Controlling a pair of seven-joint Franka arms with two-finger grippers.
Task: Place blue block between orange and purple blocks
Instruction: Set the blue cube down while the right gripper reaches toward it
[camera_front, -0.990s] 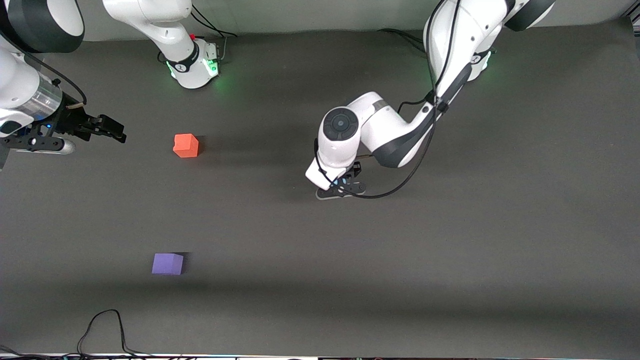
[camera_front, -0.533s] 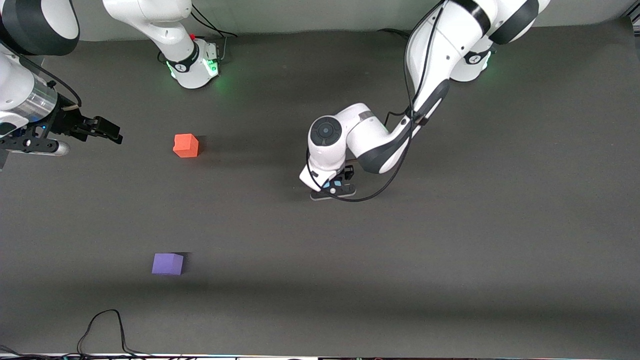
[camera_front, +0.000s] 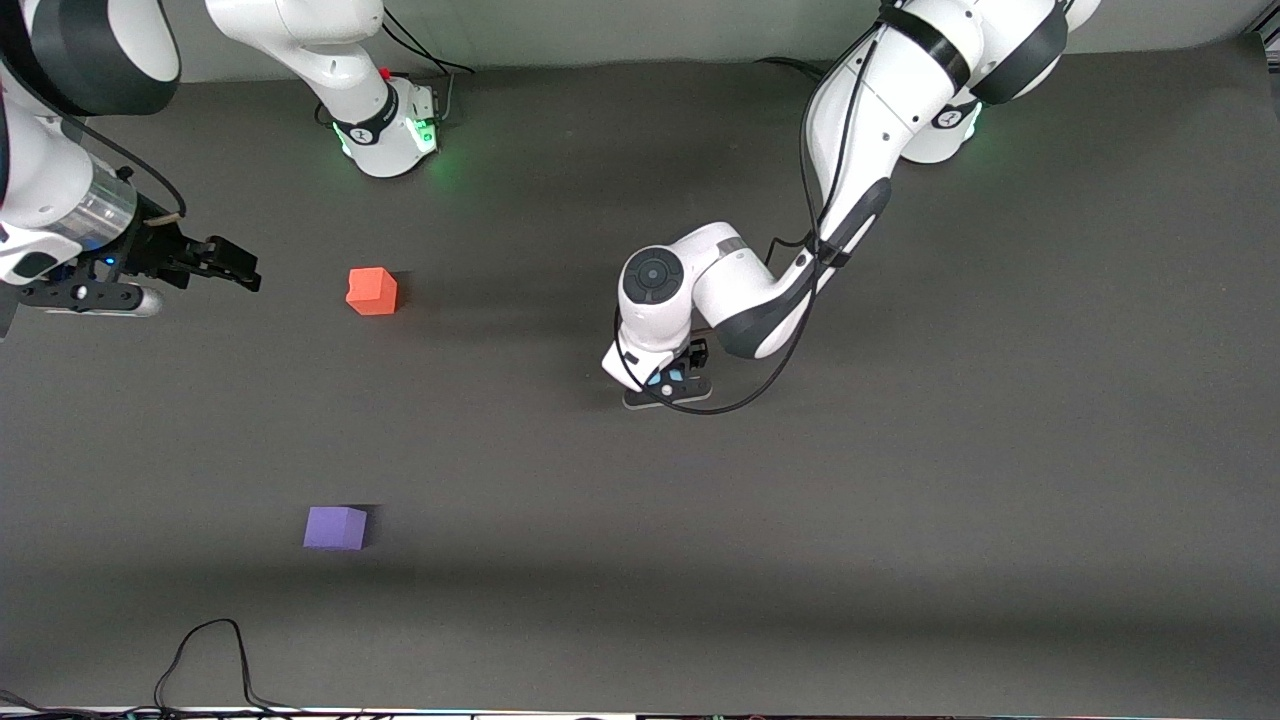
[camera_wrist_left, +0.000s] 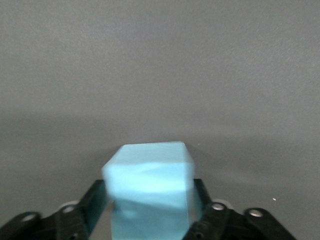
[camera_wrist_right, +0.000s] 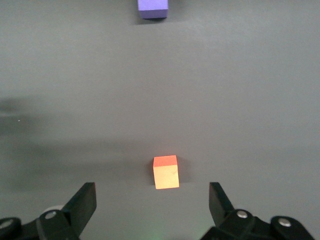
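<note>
Grey table mat (camera_front: 1000, 500): matte and dark, the only surface I see under both arms.
Blue block (camera_wrist_left: 150, 185): light sky-blue cube sitting in the mouth of the left gripper (camera_front: 672, 385). In my front view only slivers of blue show under the wrist.
Left gripper: low over the middle of the table, its arm bent down from the base at the table's edge. The block is between its jaws. I cannot tell whether they press on it or stand just off its sides.
Orange block (camera_front: 372, 291): on the mat toward the right arm's end, upright, nothing touching it.
Purple block (camera_front: 335, 528): also toward the right arm's end, nearer the front camera than the orange one and well apart from it. The mat between them is bare.
Blue versus the pair: the blue cube is well apart from both, toward the left arm's end from them, not between them.
Right gripper (camera_front: 235, 268): waiting over the right arm's end of the table beside the orange block, jaws spread wide with nothing in them. Its wrist view shows the orange cube close and the purple one farther off.
Markings: a small dark emblem on the right arm's base collar (camera_front: 362, 135), too small for me to read.
Base lights (camera_front: 428, 130): green glow at both bases.
Cable (camera_front: 200, 650): black loop on the mat at the edge nearest the front camera.
</note>
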